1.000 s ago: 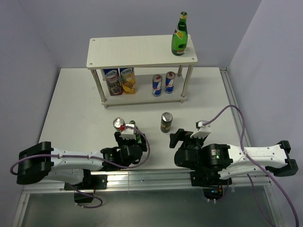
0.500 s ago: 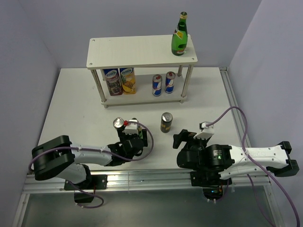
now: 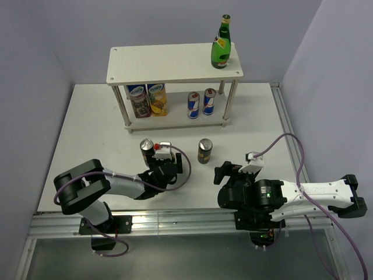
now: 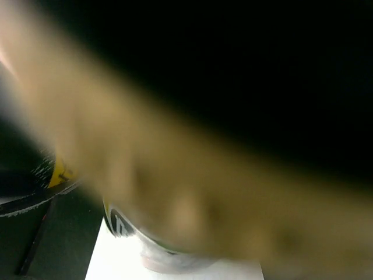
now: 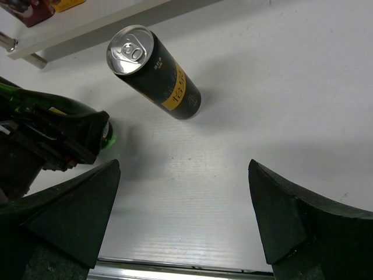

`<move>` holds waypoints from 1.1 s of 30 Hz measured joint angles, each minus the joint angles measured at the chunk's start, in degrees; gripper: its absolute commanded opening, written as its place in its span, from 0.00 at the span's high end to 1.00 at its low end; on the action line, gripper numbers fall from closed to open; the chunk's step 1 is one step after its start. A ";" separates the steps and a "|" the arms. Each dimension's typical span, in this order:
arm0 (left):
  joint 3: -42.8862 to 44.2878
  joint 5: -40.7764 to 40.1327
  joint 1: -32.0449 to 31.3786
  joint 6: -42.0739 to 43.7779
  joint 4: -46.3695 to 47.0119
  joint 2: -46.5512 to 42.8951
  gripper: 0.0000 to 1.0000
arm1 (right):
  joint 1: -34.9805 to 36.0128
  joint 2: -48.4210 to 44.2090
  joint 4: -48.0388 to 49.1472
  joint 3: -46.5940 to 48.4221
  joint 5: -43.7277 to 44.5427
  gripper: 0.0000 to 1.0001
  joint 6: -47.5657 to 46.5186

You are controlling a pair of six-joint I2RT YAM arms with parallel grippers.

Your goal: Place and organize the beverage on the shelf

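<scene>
Already shelved: one green glass bottle with a gold-foil neck stands upright at the right end of the top board of the pale wood-look two-tier shelf. Two blue-and-silver slim cans and two colourful juice cartons stand on the lower board, like beside like.
Left gripper: looks open around a second green glass bottle, low at the white table. I cannot tell whether the bottle is upright or tipped. The left wrist view is mostly a gold blur, probably the foil neck right at the lens.
Right gripper: fingers spread wide, holding nothing, facing the dark slim can with a yellow label, likely its next pick.
Waiting: another dark can stands just beside the left gripper.
Likely destination: the top board beside the first bottle, keeping the pair together.
</scene>
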 measured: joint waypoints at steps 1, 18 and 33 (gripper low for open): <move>0.22 0.02 0.28 0.33 0.72 0.52 0.02 | 0.00 -0.09 0.00 -0.02 0.00 0.02 0.00; 2.97 -0.68 2.64 3.02 5.79 6.08 1.00 | 0.00 -0.46 0.31 -0.31 0.22 0.03 -0.04; 14.16 2.01 0.39 1.44 -24.70 -0.74 1.00 | 0.00 -1.25 0.31 -0.50 0.44 0.04 0.00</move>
